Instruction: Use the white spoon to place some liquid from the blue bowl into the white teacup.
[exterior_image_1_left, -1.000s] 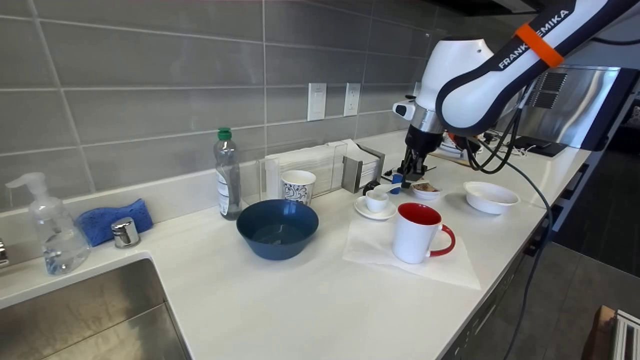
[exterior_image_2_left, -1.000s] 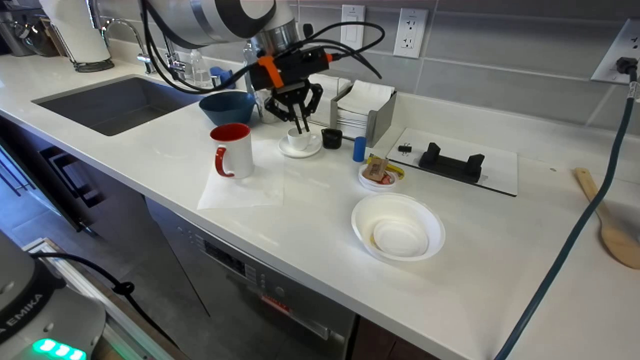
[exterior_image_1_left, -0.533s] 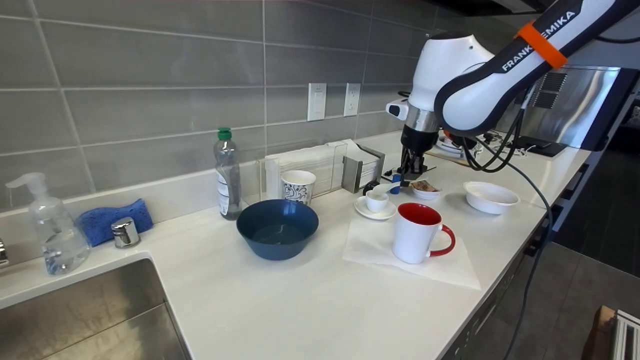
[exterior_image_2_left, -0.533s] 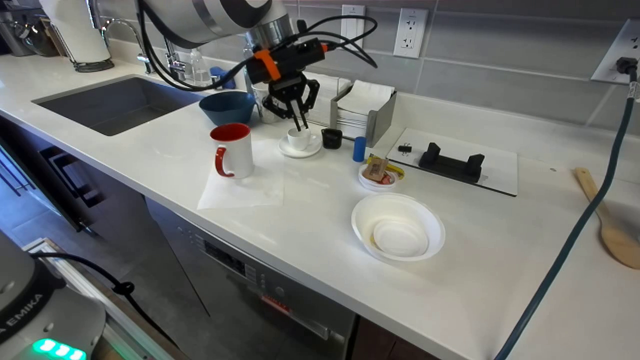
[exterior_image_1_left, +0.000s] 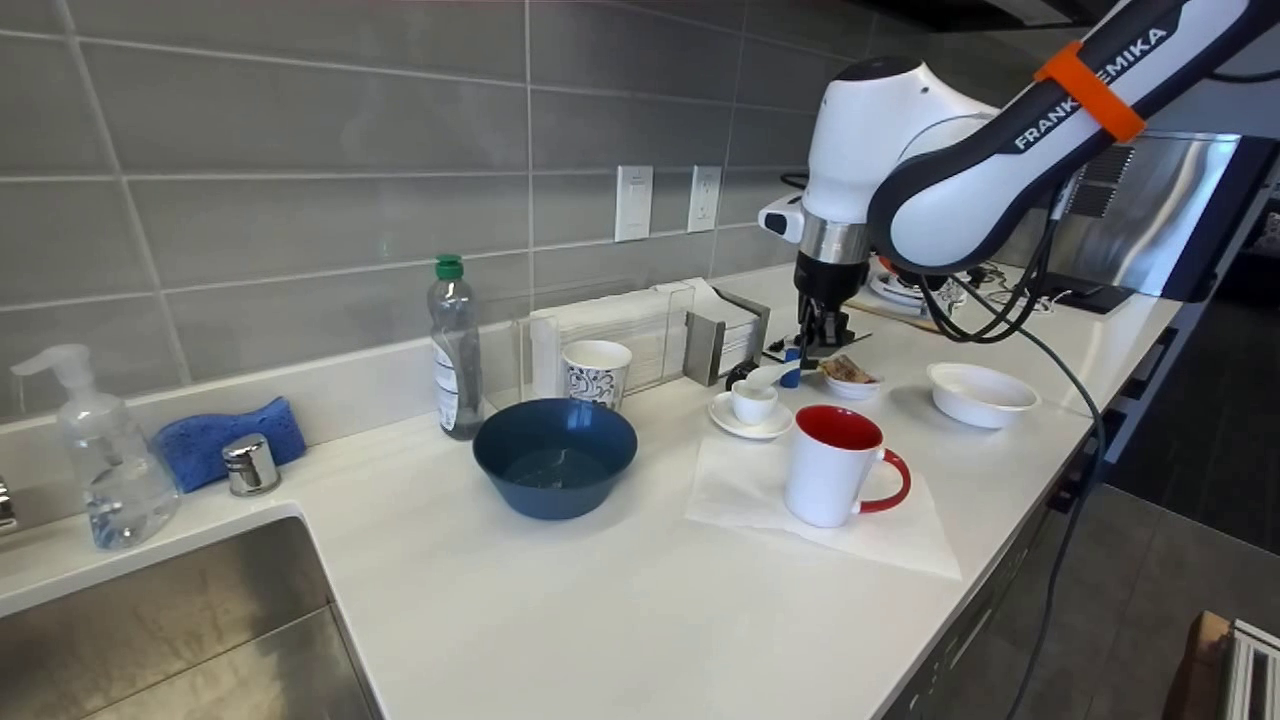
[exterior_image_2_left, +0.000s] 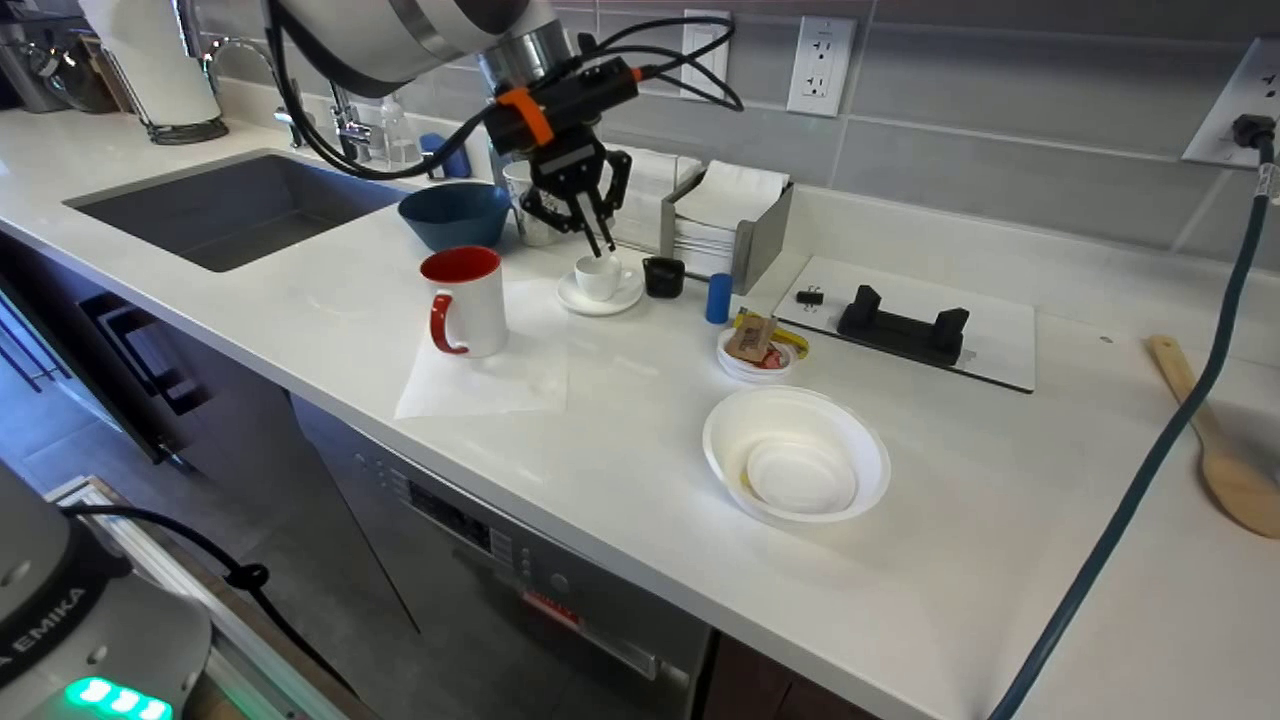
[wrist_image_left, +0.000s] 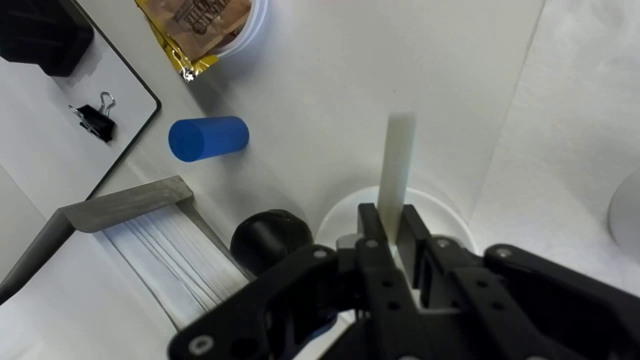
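Note:
My gripper (wrist_image_left: 390, 216) is shut on the white spoon (wrist_image_left: 396, 157); its handle end sticks out past the fingers in the wrist view. In an exterior view the spoon (exterior_image_1_left: 768, 375) slants, its bowl end low over the rim of the white teacup (exterior_image_1_left: 753, 406). Whether they touch I cannot tell. Right above the teacup (exterior_image_2_left: 597, 281) are my fingertips in an exterior view. A white saucer (wrist_image_left: 336, 220) shows around the gripper in the wrist view, the cup mostly hidden. The dark blue bowl (exterior_image_1_left: 555, 496) stands toward the sink, apart from the gripper.
A white mug (exterior_image_1_left: 822, 480) with a red handle stands on a paper napkin near the cup. Close by are a black object (exterior_image_2_left: 664, 277), a blue cylinder (exterior_image_2_left: 718, 298) and a napkin holder (exterior_image_2_left: 760, 240). A patterned cup (exterior_image_1_left: 597, 370) and a soap bottle (exterior_image_1_left: 455, 350) stand behind the bowl.
My hand has risen slightly and its wrist has swung a little toward the sink side. The spoon tilts somewhat more, handle end up. The cup and bowl have stayed put.

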